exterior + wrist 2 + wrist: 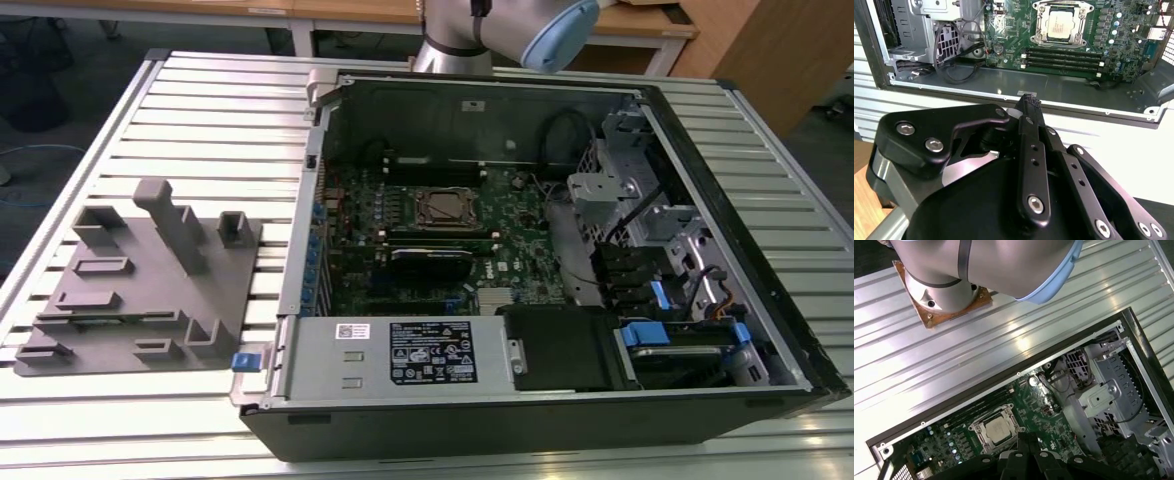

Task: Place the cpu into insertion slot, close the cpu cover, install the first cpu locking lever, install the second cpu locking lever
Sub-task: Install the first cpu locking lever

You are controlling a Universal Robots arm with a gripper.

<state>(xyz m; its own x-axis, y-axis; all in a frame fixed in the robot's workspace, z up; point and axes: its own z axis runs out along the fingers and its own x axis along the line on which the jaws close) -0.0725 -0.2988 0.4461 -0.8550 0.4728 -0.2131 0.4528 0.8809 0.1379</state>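
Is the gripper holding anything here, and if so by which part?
Nothing is held. The gripper has its jaws shut together and empty, above the case; the cpu sits in the insertion slot.

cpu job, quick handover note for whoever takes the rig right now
Gripper: shut and holding nothing, up outside the open computer case, off the board.
Cpu: already lying in the insertion slot, silvery top showing in both wrist views.
Cpu cover: seems closed as a metal frame around the chip, though I can't be sure it is fully down.
Locking levers: too small to tell whether either is latched.
Left: check cover seating and both levers.
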